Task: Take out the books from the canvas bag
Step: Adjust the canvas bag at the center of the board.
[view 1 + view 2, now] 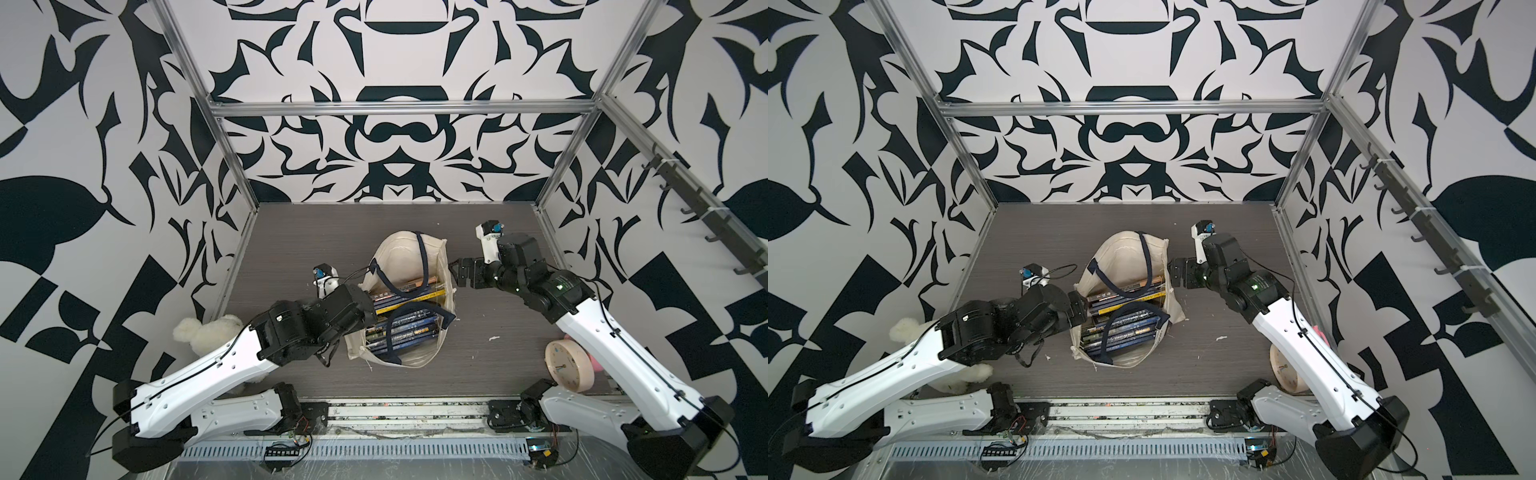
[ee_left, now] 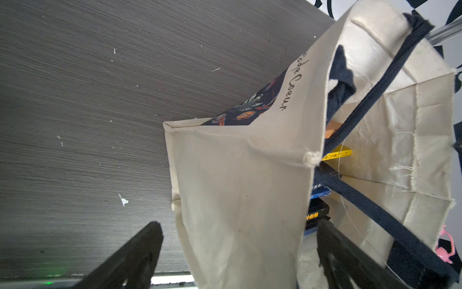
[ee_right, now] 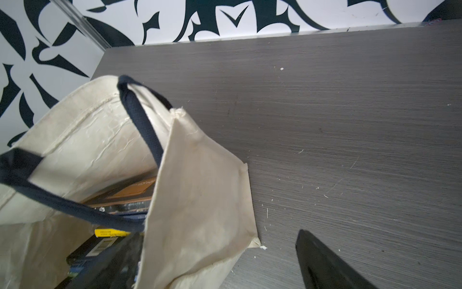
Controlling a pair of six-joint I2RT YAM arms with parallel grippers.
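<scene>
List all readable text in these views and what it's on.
"ode Coeur": script on the canvas bag; its start is not legible.
Too blurred to read: dark print on the yellow book spine.
Too blurred to read: yellow lettering on the black book.
Too small to read: digits on the barcode on a book.
Too small to read: numbers on the clock.

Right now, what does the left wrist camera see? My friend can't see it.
The cream side of the bag stands between the open fingers of the left claw, one outside over the table, one inside. Navy straps cross its mouth above the books.
</scene>
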